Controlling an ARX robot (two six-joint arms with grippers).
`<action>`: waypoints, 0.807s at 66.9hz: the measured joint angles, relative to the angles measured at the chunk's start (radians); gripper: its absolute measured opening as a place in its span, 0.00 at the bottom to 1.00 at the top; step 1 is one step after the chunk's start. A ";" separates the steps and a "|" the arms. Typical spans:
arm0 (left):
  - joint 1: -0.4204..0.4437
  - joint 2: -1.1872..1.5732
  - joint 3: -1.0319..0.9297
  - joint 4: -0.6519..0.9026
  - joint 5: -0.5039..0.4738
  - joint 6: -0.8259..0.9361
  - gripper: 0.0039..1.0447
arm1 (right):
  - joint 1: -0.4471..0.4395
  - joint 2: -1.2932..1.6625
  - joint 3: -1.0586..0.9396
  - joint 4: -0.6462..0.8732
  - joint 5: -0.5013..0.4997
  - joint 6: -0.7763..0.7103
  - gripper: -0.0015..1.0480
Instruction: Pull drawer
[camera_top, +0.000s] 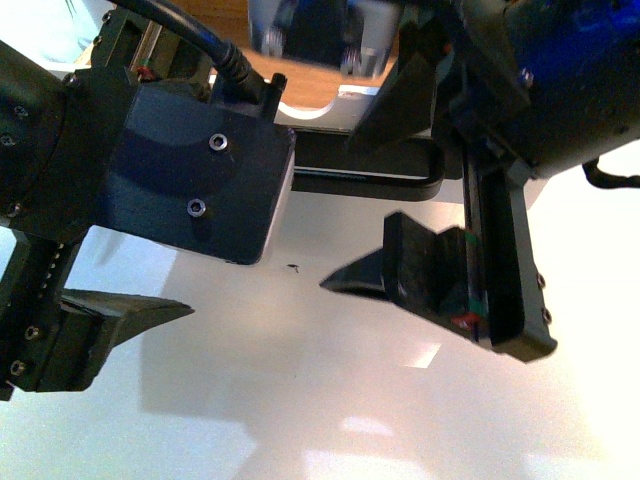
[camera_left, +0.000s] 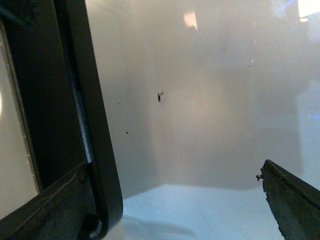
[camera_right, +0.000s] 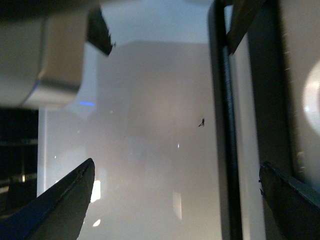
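Note:
The white tabletop (camera_top: 300, 350) fills much of the front view, with the drawer's long black bar handle (camera_top: 365, 168) near the top. My right gripper (camera_top: 338, 215) is open; in the front view its upper and lower fingers stand either side of the handle's right part. In the right wrist view the handle (camera_right: 223, 125) runs between the fingers (camera_right: 70, 200), close to the one by the black plate (camera_right: 270, 100). My left gripper (camera_left: 175, 215) is open too, with the handle (camera_left: 75, 125) beside one finger (camera_left: 45, 215). Whether either gripper touches the handle is unclear.
The left arm's dark wrist housing (camera_top: 190, 170) covers the handle's left end. A wood edge (camera_top: 300, 62) and the top notch (camera_top: 320, 100) show above the handle. A small dark speck (camera_top: 293, 267) marks the white tabletop. A pale housing (camera_right: 40, 60) crowds the right wrist view.

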 joint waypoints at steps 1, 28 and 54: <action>0.000 -0.002 -0.003 0.010 0.005 -0.001 0.93 | -0.002 -0.004 -0.003 0.011 -0.003 0.007 0.92; 0.035 -0.226 -0.132 0.267 0.107 -0.179 0.93 | -0.133 -0.276 -0.198 0.303 -0.019 0.159 0.92; 0.354 -0.682 -0.504 0.629 -0.019 -0.629 0.93 | -0.334 -0.755 -0.582 0.581 0.264 0.495 0.92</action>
